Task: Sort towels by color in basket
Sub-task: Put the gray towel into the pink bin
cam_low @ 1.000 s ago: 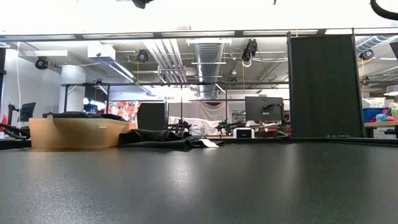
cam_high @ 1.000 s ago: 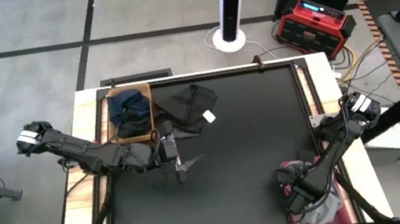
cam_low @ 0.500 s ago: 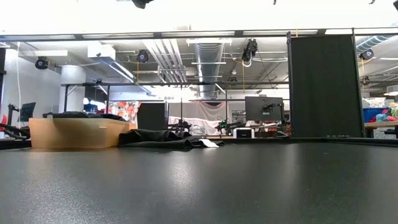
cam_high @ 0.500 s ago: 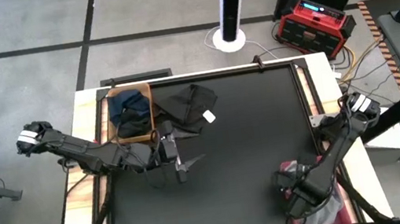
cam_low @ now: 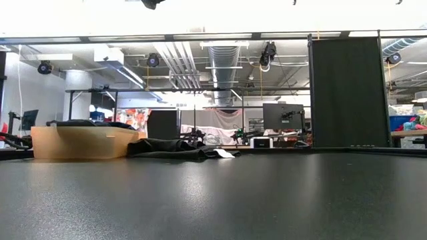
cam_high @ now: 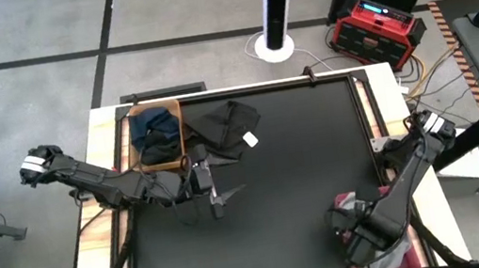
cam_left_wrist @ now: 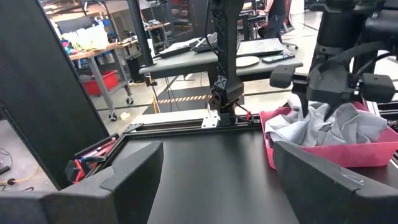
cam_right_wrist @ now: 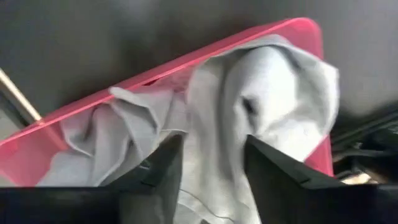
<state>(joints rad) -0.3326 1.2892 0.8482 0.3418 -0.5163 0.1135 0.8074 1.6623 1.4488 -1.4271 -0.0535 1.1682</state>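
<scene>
A wooden basket (cam_high: 157,137) at the table's far left holds navy and black towels (cam_high: 155,128). A black towel (cam_high: 224,125) with a white tag (cam_high: 250,139) lies flat on the table beside it; it also shows in the low view (cam_low: 180,148). A pink basket (cam_left_wrist: 323,157) at the near right holds grey towels (cam_right_wrist: 249,106). My right gripper (cam_right_wrist: 214,177) is open above it, pointing down, one finger on either side of a grey fold. My left gripper (cam_high: 218,197) is open and empty above the table left of its middle. My right gripper comes from above, pointing down, at the grey towel's top fold (cam_left_wrist: 323,118) in the pink basket. Its fingers (cam_right_wrist: 165,168) stand on either side of the fold. I cannot tell whether they touch the cloth.
The black table top (cam_high: 302,172) has a raised frame along its edges (cam_high: 365,115). A red box (cam_high: 375,23) and a white post (cam_high: 275,5) stand on the floor beyond the far edge. The wooden basket shows in the low view (cam_low: 80,142).
My right gripper has gone toward the table's near edge, farther over the pink basket, and now covers more of the grey towels in the high view.
</scene>
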